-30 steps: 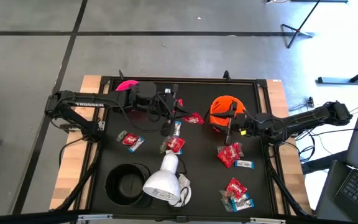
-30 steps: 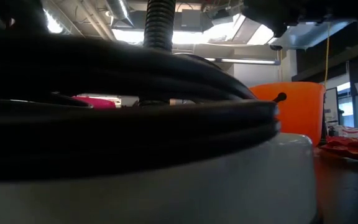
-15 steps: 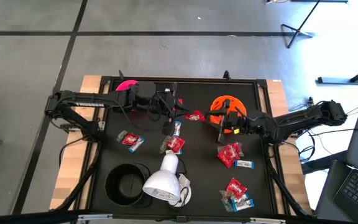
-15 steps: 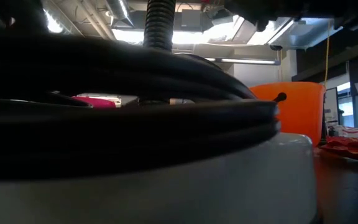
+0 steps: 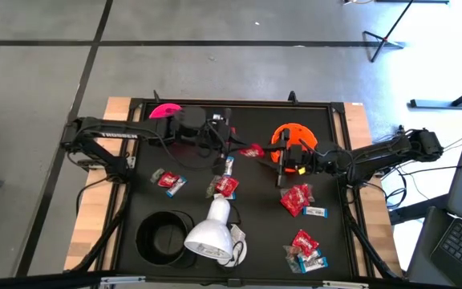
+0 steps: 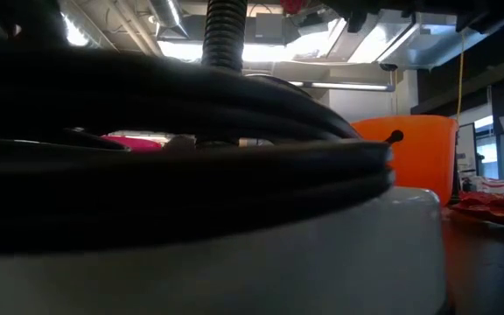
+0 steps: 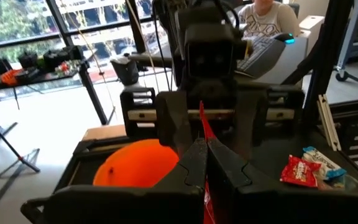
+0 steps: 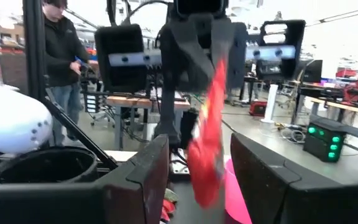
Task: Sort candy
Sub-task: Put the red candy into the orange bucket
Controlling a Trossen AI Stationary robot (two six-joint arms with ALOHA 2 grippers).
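high: left claw (image 5: pixel 235 149) pinches red candy (image 5: pixel 253 150) mid-frame; right claw (image 5: pixel 281 157), open, has slid left off orange cup (image 5: pixel 289 138) toward it | wrists: handover likely | low: cable (image 6: pixel 182 175) blocks view

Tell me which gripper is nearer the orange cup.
Right. The right gripper, jaws open, sits at the orange cup edge, reaching toward the left gripper. The left gripper, shut on a red candy packet, is farther off, across the table's middle.

Two dark jointed arms with trailing black cables and white lettering on the left arm (image 5: pixel 107 132)
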